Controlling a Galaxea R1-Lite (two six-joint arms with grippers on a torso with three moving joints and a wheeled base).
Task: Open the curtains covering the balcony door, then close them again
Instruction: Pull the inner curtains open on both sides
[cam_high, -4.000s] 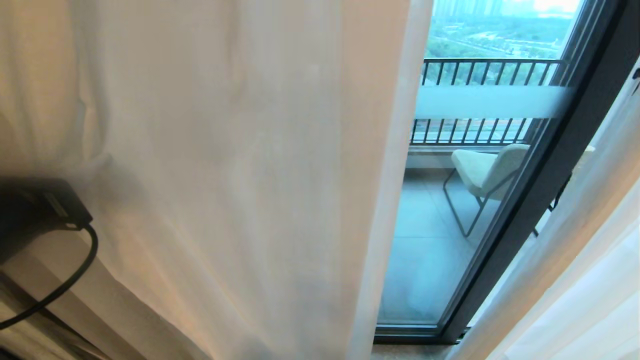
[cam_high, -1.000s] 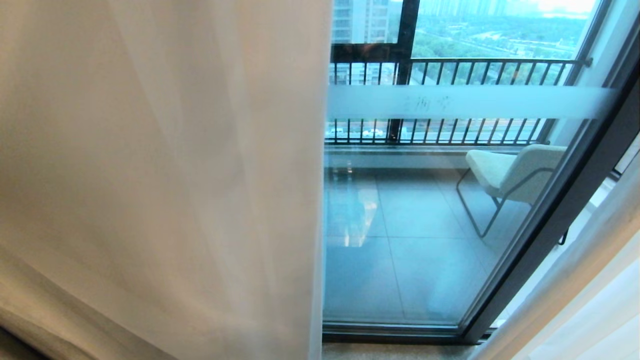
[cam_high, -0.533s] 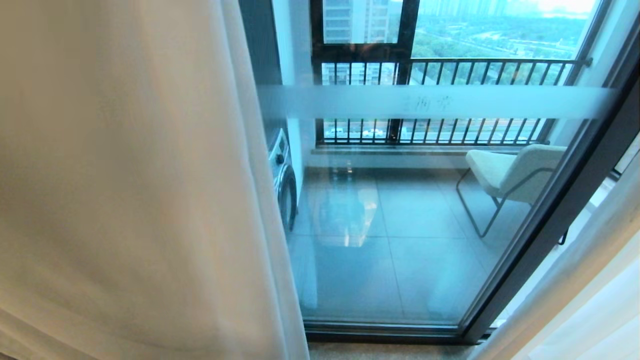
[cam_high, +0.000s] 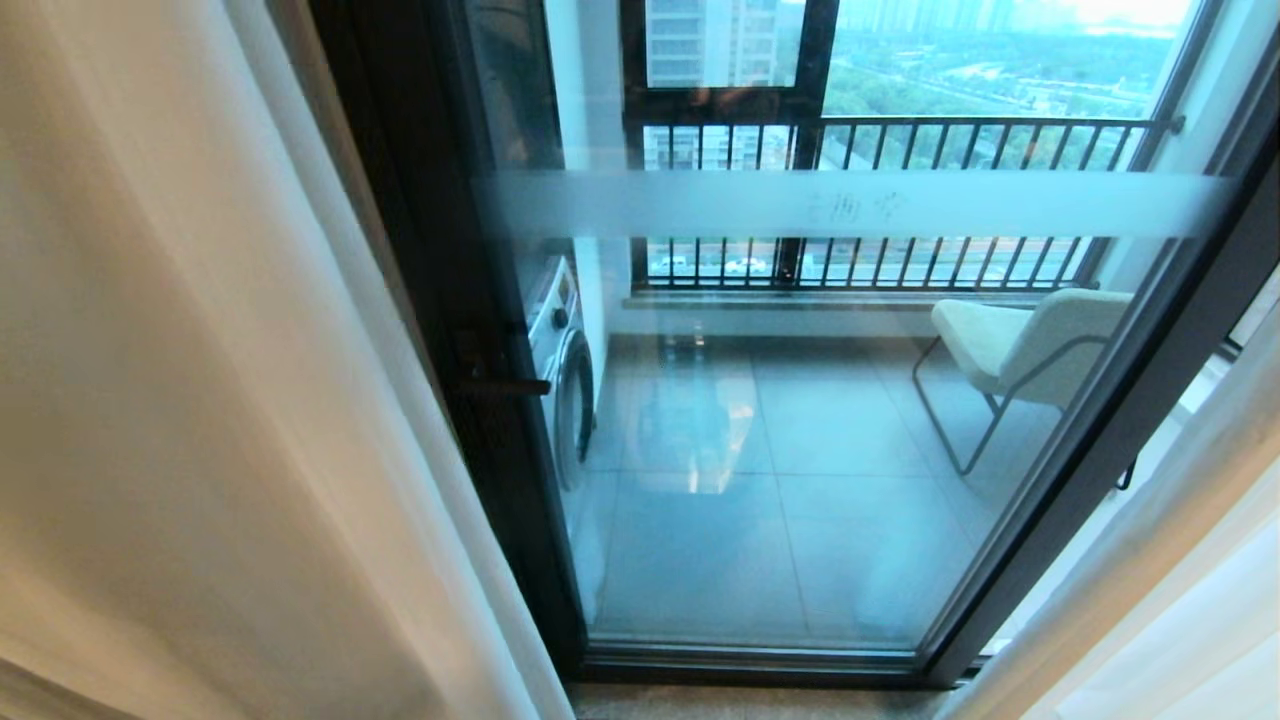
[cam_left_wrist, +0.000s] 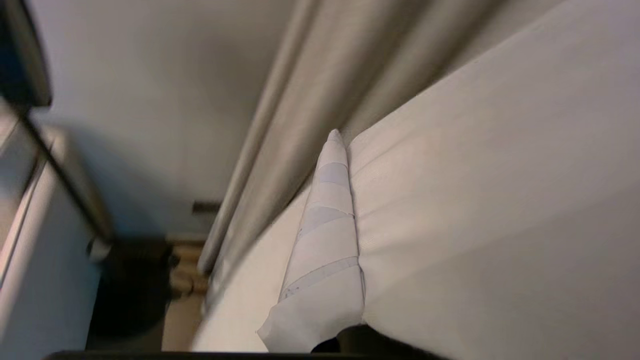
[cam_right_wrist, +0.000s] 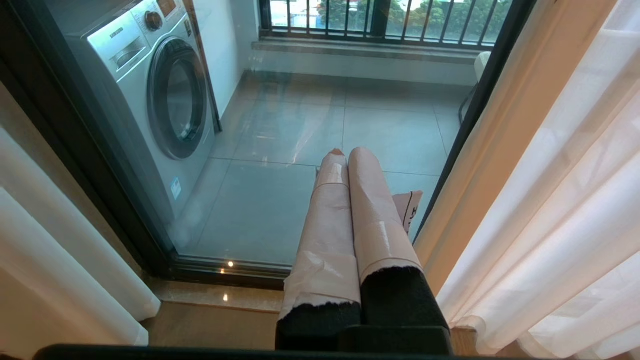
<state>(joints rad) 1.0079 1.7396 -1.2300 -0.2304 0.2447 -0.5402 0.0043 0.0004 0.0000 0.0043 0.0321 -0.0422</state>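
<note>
Sheer white curtains parted, poss. left-hand-pinched

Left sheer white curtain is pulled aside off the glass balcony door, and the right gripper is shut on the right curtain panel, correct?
Not quite. The right gripper is shut, but on nothing: in the right wrist view its taped fingers are pressed together in free air, beside the right sheer white curtain panel, not on it. The left sheer white curtain is indeed drawn off the dark-framed glass balcony door, as the head view shows.

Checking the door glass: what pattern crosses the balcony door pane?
A frosted whitish horizontal band across the balcony door, clearest in the head view.
</note>
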